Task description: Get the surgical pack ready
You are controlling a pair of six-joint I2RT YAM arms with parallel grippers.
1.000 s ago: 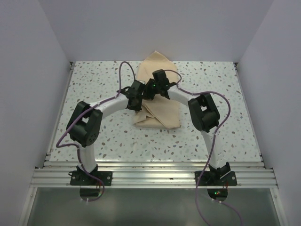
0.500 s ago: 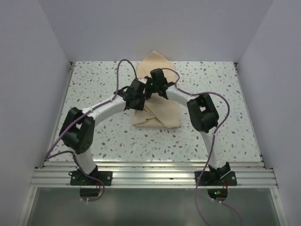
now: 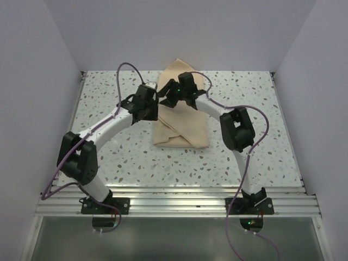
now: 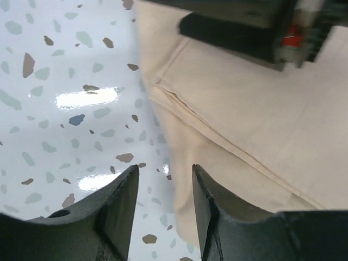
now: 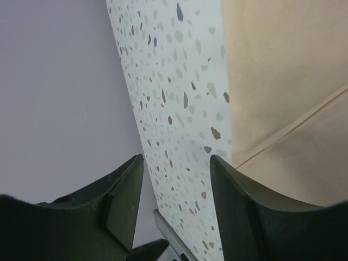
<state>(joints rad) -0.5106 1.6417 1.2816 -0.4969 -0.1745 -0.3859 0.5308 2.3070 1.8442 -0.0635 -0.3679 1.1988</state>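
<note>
the pale walls close round the speckled table [image 3: 98, 92]: the far wall [image 3: 174, 32] stands just beyond both wrists and a side wall runs along each flank. a purple cable [image 3: 126, 68] loops up above the left arm [image 3: 109, 128], and a metal rail [image 3: 174, 204] runs along the near edge by the bases. the tan wrap sheet [image 3: 182, 128] of the surgical pack lies folded in several layers on the table, its narrow end beyond the two wrists and pointing at the far wall, its broad end spread nearer the bases. the left gripper [image 3: 149, 89] hangs over the sheet's left border. in its wrist view its fingers [image 4: 119, 206] stand apart, with bare table and the sheet's edge showing in the gap and nothing pinched; whether the tips touch the surface cannot be told. a black part of the right arm [image 4: 234, 32], with a red patch on it, crosses the sheet just ahead of that gripper. the right gripper [image 3: 169, 95] sits close beside the left one, above the sheet's far part. its fingers [image 5: 119, 196] are spread too and hold nothing, with table between them, the sheet to their right and a wall to their left. open table lies well to the left of the left gripper and to the right of the right arm, while little room is left between the two grippers.
</note>
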